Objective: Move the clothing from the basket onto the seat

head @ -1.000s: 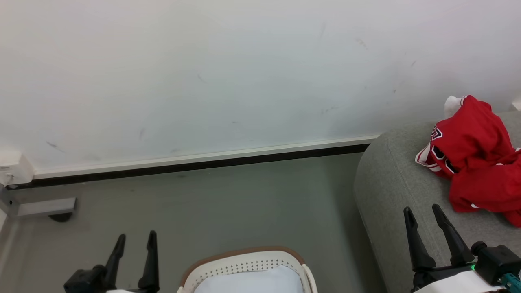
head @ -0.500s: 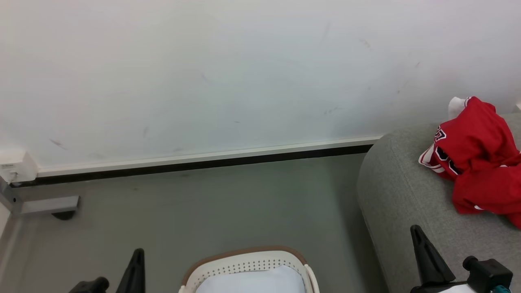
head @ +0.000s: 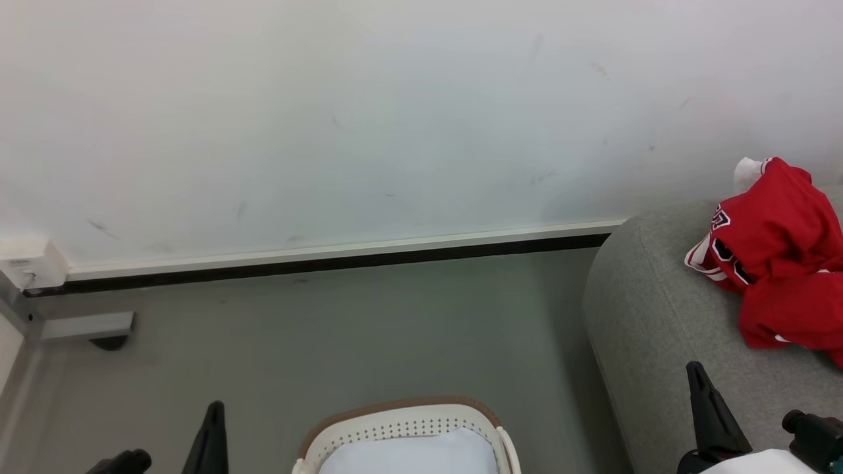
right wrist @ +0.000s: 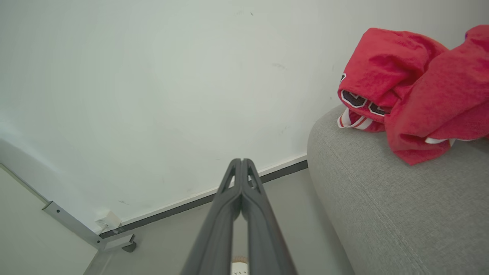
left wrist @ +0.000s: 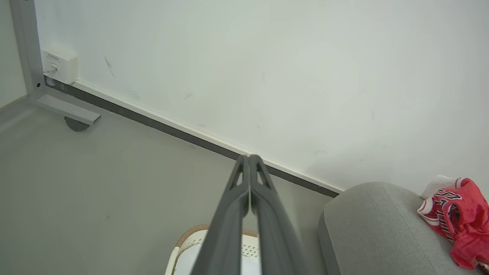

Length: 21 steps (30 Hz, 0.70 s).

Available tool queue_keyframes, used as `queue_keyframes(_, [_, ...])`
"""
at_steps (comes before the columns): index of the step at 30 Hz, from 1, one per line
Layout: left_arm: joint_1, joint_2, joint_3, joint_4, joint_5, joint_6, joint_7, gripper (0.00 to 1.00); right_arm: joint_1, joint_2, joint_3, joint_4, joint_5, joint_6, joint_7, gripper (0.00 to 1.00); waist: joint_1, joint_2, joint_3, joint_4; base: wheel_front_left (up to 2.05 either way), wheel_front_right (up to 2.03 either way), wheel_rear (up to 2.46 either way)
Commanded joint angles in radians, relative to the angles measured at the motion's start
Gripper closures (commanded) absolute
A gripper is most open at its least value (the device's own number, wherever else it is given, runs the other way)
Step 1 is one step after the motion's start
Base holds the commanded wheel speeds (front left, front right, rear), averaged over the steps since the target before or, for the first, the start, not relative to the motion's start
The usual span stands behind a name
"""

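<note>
Clothing (head: 780,263) in bright red lies in a crumpled heap on the seat (head: 658,329), far along it and close to the wall (head: 395,118). A black-and-white numeral and white striped trim show on the heap's left side. Whether the heap is one garment or two I cannot tell, since the folds run together.

The seat's rounded grey corner stands near the basket (head: 395,407), with a strip of grey floor (head: 329,329) between them. The basket sits on the floor directly before the robot. Its far brown rim, its rows of small holes and a smooth patch of pale lining (head: 408,454) are in sight.

The left tool (left wrist: 249,157) hangs above the floor just left of the basket, its two dark fingers pressed together tip to tip with nothing between them. The right tool (right wrist: 241,161) is raised by the near side of the seat, well apart from the clothing, and its fingers are likewise pressed together on nothing.

Along the foot of the wall runs a white skirting (head: 329,251) over a dark strip. At the far left a small white box (head: 29,266) sits on the wall, above a grey metal foot (head: 85,326) on the floor.
</note>
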Motion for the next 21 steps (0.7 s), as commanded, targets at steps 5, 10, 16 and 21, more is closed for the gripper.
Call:
queue_keyframes(5, [-0.031, 0.006, 0.009, -0.024, -0.116, -0.005, 0.027, 1.0, -0.023, 0.002, -0.03, -0.02, 0.093, 0.0, 0.025, 1.0, 0.0, 0.0, 0.002, 0.005, 0.0, 0.0, 0.0])
queue_keyframes(10, [-0.035, 0.007, 0.012, -0.029, -0.192, -0.006, 0.046, 1.0, -0.024, 0.007, -0.047, -0.023, 0.157, 0.0, 0.044, 1.0, 0.0, 0.0, 0.003, 0.009, 0.0, 0.0, 0.0])
queue_keyframes(16, [-0.041, 0.008, 0.015, -0.033, -0.28, -0.007, 0.07, 1.0, -0.025, 0.013, -0.066, -0.026, 0.23, -0.001, 0.067, 1.0, 0.0, 0.0, 0.004, 0.015, 0.0, 0.0, 0.0])
queue_keyframes(21, [-0.045, 0.008, 0.017, -0.036, -0.334, -0.007, 0.085, 1.0, -0.026, 0.016, -0.079, -0.028, 0.275, -0.001, 0.082, 1.0, 0.0, 0.0, 0.006, 0.018, 0.0, 0.0, 0.0])
